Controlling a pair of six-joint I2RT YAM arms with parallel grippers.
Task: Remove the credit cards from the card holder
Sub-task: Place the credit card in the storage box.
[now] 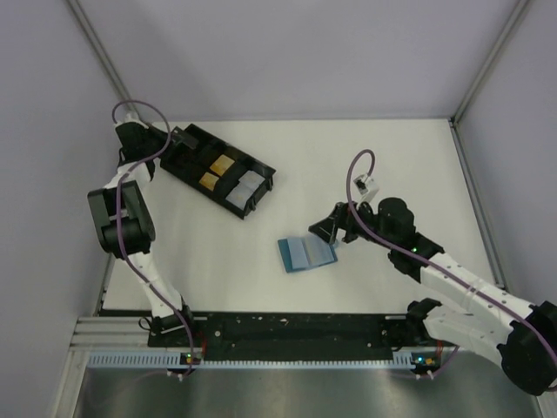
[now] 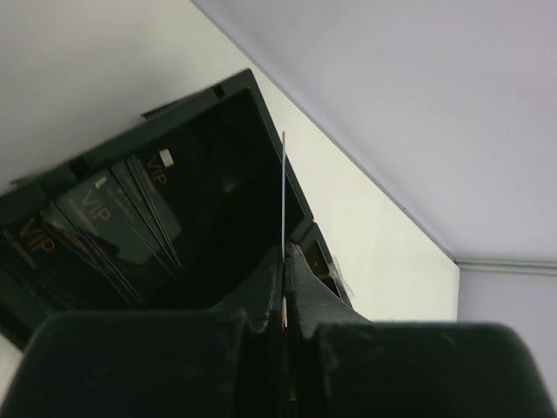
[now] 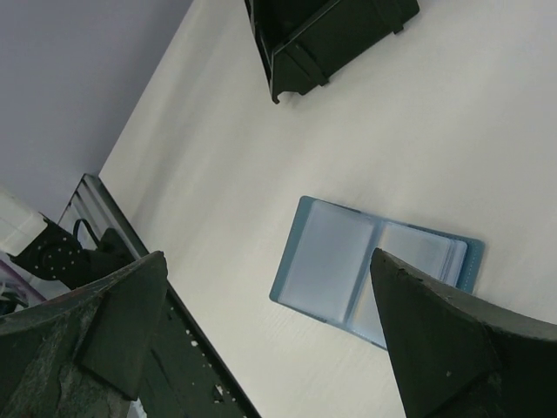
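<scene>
The blue card holder (image 1: pixel 306 253) lies open on the white table, its two paler inner panels facing up; it also shows in the right wrist view (image 3: pixel 348 261). My right gripper (image 1: pixel 335 228) is open and empty well above the table near the holder's right side, with its fingers (image 3: pixel 435 348) spread wide (image 3: pixel 268 255). My left gripper (image 1: pixel 174 139) is at the far left end of the black tray (image 1: pixel 196 152). It is shut (image 2: pixel 285 257) on a thin card (image 2: pixel 284 192), seen edge-on and held upright over a tray compartment.
The black compartmented tray (image 2: pixel 252 96) holds several dark "VIP" cards (image 2: pixel 104 218) standing in one slot. From above, gold cards (image 1: pixel 216 172) and grey cards (image 1: pixel 244 187) lie in other compartments. The tray's end shows in the right wrist view (image 3: pixel 331 35). Grey walls enclose the table.
</scene>
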